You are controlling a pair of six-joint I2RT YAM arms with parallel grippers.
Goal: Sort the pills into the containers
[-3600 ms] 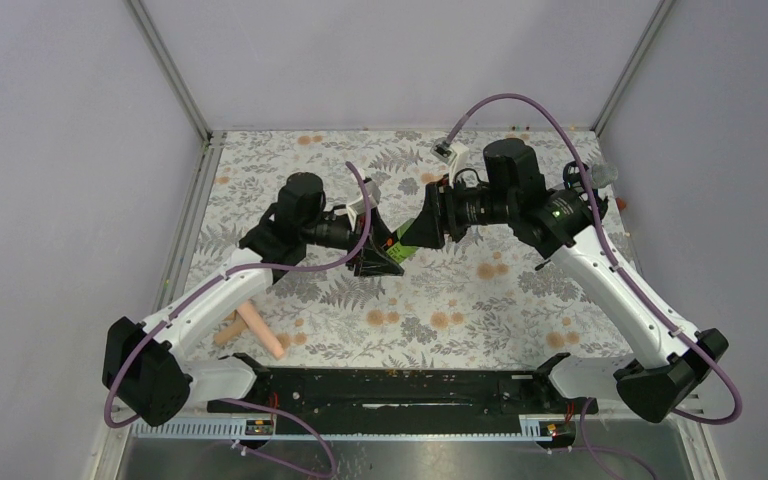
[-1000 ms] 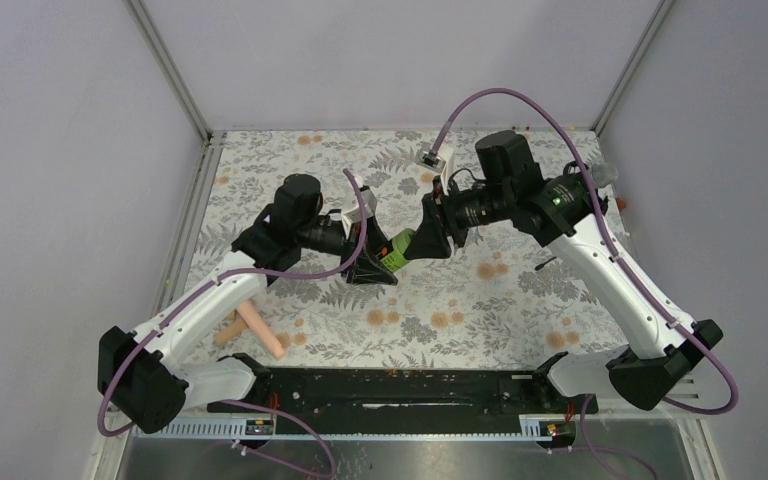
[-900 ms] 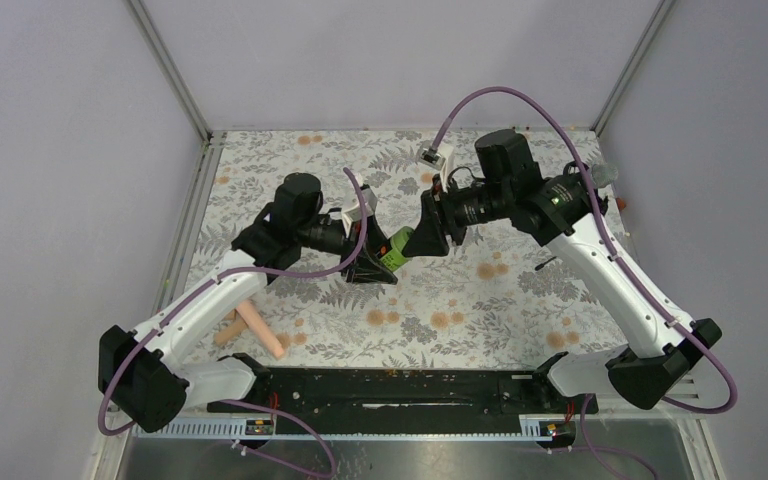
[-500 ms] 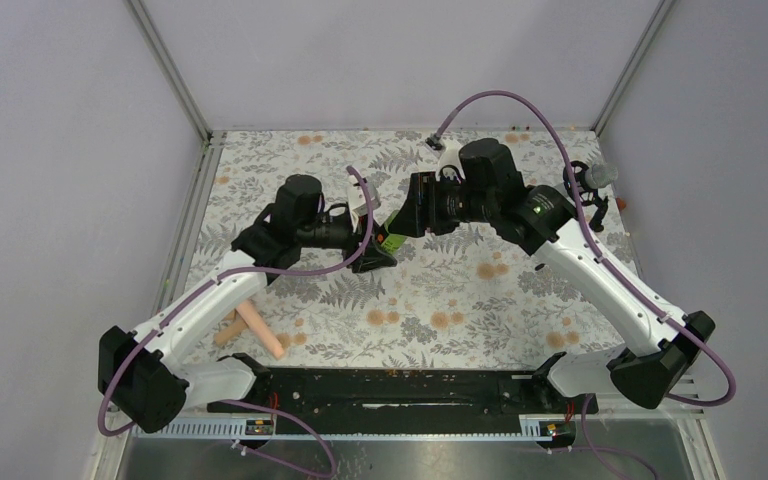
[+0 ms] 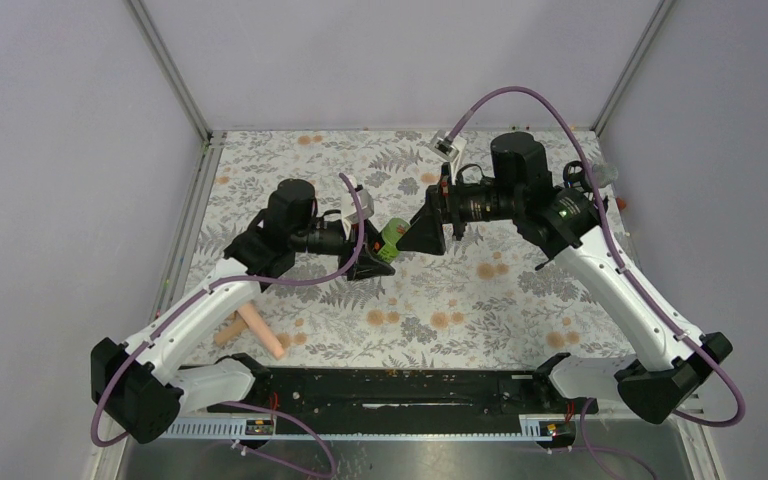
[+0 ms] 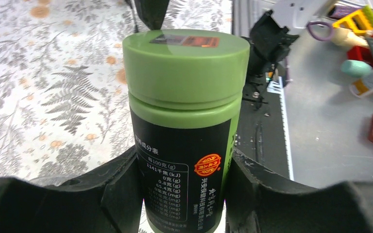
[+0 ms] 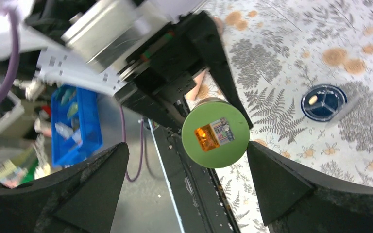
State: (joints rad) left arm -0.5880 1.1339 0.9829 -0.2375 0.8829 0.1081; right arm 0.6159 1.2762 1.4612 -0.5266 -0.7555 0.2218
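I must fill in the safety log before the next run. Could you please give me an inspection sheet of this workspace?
Surface: floral cloth, lying flat.
Job's things: green bottle, lid on; dark-blue jar on the cloth; pills, one pale one seen in the jar.
Clutter: two peach rods, near left.
Grippers: left gripper shut on the bottle's body; right gripper open, facing the cap.
Cables: purple cables loop over both arms.
Surroundings: grey walls; coloured items beyond the table edge.

Overhead rear view, two close opposed wrist views; green bottle common to all.
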